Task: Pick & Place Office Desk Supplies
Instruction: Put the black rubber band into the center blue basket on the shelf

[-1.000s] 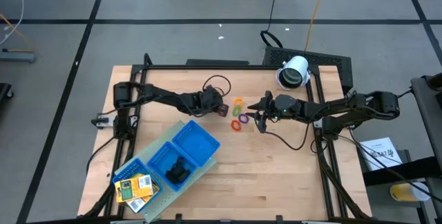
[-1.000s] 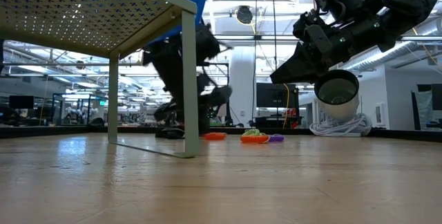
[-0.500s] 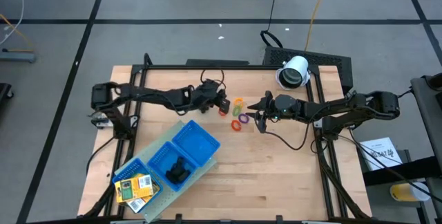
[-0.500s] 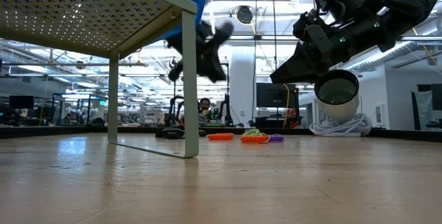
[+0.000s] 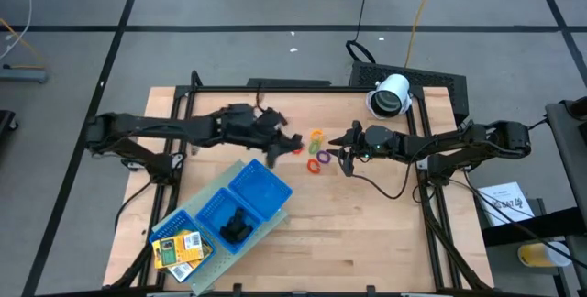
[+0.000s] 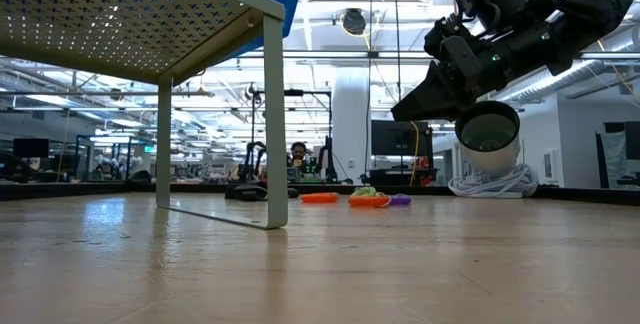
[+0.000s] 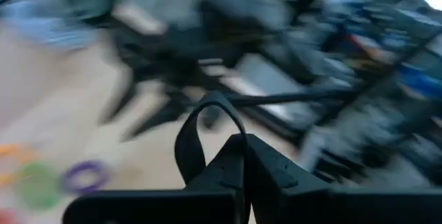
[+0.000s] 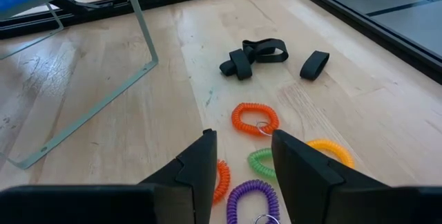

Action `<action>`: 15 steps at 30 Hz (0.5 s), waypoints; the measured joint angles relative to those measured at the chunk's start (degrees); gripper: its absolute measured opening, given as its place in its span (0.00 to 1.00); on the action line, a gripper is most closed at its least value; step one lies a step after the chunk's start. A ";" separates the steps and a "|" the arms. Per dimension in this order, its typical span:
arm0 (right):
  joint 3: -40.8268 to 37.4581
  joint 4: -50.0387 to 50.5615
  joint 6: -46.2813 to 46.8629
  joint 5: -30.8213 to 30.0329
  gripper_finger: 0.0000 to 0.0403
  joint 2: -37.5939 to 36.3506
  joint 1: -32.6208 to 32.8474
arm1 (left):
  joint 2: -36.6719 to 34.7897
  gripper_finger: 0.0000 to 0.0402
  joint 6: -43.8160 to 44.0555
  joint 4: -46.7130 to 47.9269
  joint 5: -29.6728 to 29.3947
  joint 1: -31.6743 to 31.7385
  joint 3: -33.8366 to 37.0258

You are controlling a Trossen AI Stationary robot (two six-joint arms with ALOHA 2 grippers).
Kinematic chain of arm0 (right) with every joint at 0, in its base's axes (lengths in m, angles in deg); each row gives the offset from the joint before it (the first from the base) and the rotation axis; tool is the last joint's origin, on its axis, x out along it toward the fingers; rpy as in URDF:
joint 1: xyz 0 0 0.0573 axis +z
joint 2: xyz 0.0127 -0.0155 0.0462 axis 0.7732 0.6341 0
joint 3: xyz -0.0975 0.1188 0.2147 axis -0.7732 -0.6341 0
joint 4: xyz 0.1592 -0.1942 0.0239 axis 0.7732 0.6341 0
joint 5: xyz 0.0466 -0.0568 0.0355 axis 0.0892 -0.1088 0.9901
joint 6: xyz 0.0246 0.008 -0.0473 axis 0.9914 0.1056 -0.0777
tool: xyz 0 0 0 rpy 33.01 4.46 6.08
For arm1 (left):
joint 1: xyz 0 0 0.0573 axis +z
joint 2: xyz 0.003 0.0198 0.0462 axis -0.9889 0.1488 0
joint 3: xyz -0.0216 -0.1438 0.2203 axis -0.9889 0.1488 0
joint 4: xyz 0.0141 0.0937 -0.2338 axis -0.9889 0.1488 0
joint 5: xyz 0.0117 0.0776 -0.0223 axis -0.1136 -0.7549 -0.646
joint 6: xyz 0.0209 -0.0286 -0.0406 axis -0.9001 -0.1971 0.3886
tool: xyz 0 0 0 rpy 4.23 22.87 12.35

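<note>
Small coiled plastic rings in orange, green, purple and yellow lie clustered mid-surface, with black flat bands beside them toward the far edge, between both arms. The left tool, pinched closed on a black loop, hangs high just short of the blue mesh three-compartment tray's raised end. The right tool, fingers apart and empty, hovers just beside the rings, near a white cylindrical device at the far right corner.

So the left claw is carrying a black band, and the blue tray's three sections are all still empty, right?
Not quite. The left gripper does hold a black band, but the blue tray isn't empty: the high view shows black pieces in the middle section and yellow packs in an end one.
</note>
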 joint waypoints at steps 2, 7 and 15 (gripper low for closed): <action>-0.02 0.00 0.00 0.00 0.32 0.00 0.00 | -3.02 0.01 -1.54 0.28 3.25 -1.77 -0.02; 0.00 -0.02 0.00 0.00 0.32 0.00 -0.02 | -9.25 0.07 -8.31 3.49 7.44 -9.07 -0.02; -0.01 -0.02 0.00 -0.02 0.32 0.02 0.00 | -14.38 0.13 -14.87 16.20 1.93 -25.14 -0.02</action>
